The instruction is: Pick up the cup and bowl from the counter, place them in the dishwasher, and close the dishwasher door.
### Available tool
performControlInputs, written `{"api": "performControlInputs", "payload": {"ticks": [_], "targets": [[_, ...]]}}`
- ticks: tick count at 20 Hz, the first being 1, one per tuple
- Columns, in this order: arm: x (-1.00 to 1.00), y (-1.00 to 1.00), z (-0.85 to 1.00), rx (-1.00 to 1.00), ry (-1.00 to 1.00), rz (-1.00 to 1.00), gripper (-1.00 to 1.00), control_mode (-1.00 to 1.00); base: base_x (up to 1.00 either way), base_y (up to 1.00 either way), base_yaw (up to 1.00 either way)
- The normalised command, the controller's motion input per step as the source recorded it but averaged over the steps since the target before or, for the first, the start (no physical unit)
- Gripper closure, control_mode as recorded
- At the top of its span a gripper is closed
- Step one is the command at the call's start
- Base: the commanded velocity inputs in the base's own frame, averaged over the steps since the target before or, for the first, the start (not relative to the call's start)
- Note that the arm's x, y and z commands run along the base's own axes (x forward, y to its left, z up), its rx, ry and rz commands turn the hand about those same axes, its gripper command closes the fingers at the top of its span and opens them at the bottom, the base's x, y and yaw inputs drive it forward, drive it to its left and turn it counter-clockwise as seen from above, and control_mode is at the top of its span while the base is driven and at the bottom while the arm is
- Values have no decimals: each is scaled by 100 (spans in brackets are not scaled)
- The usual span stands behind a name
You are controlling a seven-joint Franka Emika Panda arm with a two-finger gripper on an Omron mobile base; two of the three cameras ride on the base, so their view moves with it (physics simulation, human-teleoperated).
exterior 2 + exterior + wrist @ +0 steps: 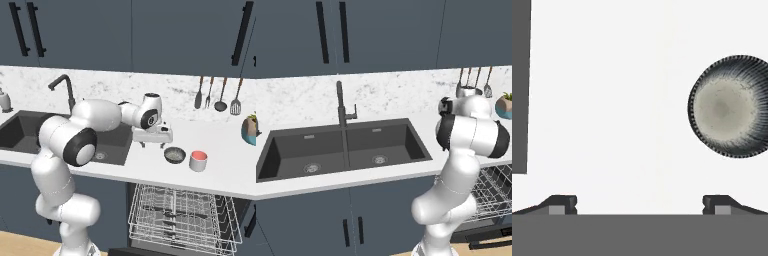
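Note:
My gripper point(152, 144) hangs open over the white counter point(227, 175), fingers pointing down, just right of the sink. The bowl point(174, 155), small and dark with a pale speckled inside, sits on the counter a little to the gripper's right. In the hand view the bowl point(729, 106) lies to the upper right, outside the open fingertips point(562, 204), with bare counter point(612, 100) between them. The cup point(198, 161), light grey with a red-pink rim, stands just right of the bowl. Below them the dishwasher point(182, 215) is open with its wire rack pulled out and its door point(486, 236) lowered.
The dark double sink point(346, 147) with a black tap point(341, 107) lies to the left. Utensils point(217, 95) hang on the back wall. A teal plant pot point(248, 131) stands at the far right of the counter. Blue-grey cabinets run above and below.

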Motion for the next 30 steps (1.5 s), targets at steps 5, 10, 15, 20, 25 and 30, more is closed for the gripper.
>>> {"api": "performControlInputs", "payload": {"ticks": [5,10,15,20,25,30], "targets": [[29,-25,-31,0,0,0,-100,-100,0,0,0],[34,-29,-7,0,0,0,-100,-100,0,0,0],[27,-23,0,0,0,0,-100,-100,0,0,0],[24,-19,-14,0,0,0,-100,-100,0,0,0],[12,-7,-28,0,0,0,-100,-100,0,0,0],[8,0,-43,0,0,0,-100,-100,0,0,0]]}}
